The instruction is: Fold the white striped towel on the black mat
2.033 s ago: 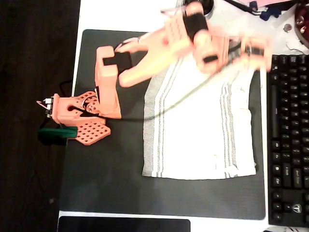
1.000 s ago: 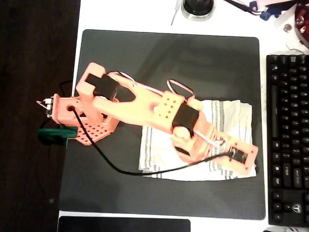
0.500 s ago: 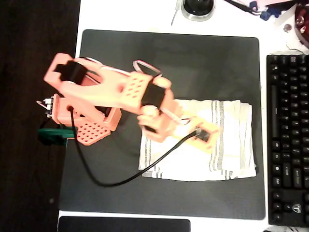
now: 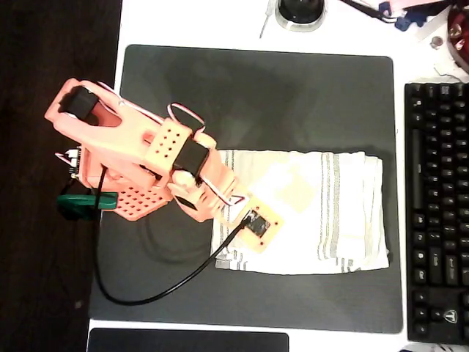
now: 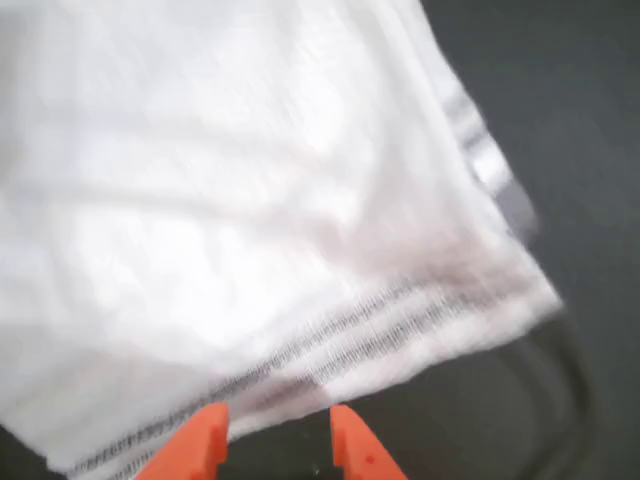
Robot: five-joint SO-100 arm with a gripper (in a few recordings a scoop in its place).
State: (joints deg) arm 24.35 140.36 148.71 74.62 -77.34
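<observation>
The towel (image 4: pixel 322 213) lies folded on the right half of the mat (image 4: pixel 264 95), unchanged from half a second ago. The arm has pulled back leftward; its pincer (image 5: pixel 272 440) hangs slightly spread and empty over the towel's left striped edge.

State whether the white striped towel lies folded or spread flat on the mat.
Folded. In the overhead view the white striped towel is a doubled rectangle on the black mat, stripe groups running from its upper to its lower edge.
</observation>
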